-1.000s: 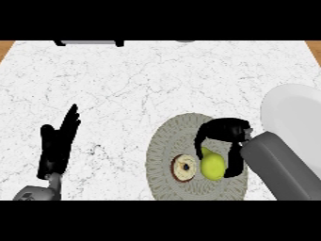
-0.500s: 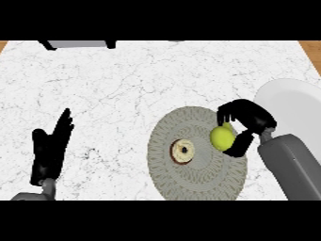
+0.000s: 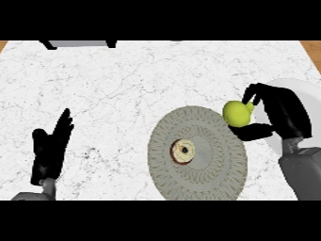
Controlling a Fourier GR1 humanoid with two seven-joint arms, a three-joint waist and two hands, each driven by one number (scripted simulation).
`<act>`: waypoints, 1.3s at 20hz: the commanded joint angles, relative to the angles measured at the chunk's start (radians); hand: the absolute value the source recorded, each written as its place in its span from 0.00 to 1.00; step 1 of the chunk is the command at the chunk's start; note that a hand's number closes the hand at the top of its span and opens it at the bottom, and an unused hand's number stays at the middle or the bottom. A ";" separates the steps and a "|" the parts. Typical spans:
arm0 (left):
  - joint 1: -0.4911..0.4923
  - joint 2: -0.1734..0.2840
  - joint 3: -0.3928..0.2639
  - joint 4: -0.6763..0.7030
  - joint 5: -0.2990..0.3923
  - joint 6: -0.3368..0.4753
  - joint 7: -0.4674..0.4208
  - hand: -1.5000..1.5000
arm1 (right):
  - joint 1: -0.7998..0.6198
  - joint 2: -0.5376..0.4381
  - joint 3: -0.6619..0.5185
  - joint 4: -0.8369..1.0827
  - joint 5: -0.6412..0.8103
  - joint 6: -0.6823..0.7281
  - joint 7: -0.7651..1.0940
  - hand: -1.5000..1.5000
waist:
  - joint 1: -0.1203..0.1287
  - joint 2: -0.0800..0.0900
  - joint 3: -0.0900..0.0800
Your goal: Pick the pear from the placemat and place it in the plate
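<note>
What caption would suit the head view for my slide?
Right hand holds the pear at the placemat edge, beside the plate; left hand rests open.

Bright even light, matte white counter [image 3: 121,84] without glare, faint soft shadows, no blur

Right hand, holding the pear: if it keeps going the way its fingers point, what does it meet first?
Probably nothing: the right hand with the pear points up-left over bare counter. The plate lies to its right. Height is unclear.
</note>
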 commanded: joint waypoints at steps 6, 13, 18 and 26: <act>-0.006 0.011 -0.011 -0.040 -0.021 -0.030 0.028 0.50 | 0.127 -0.025 -0.163 -0.309 0.069 -0.092 0.181 1.00 | 0.030 0.008 0.001; -0.021 -0.015 0.020 -0.031 -0.027 -0.048 0.034 0.50 | 0.101 -0.080 -0.332 -0.226 -0.033 -0.004 0.155 1.00 | 0.037 0.011 0.001; 0.009 -0.018 0.014 -0.089 -0.039 -0.061 0.061 0.50 | 0.046 -0.131 -0.407 -0.013 -0.037 -0.040 0.061 1.00 | 0.042 0.011 0.001; -0.054 -0.043 0.036 0.014 -0.055 -0.069 0.020 0.50 | -0.058 -0.156 -0.408 0.351 -0.029 -0.051 -0.057 1.00 | 0.048 0.014 0.001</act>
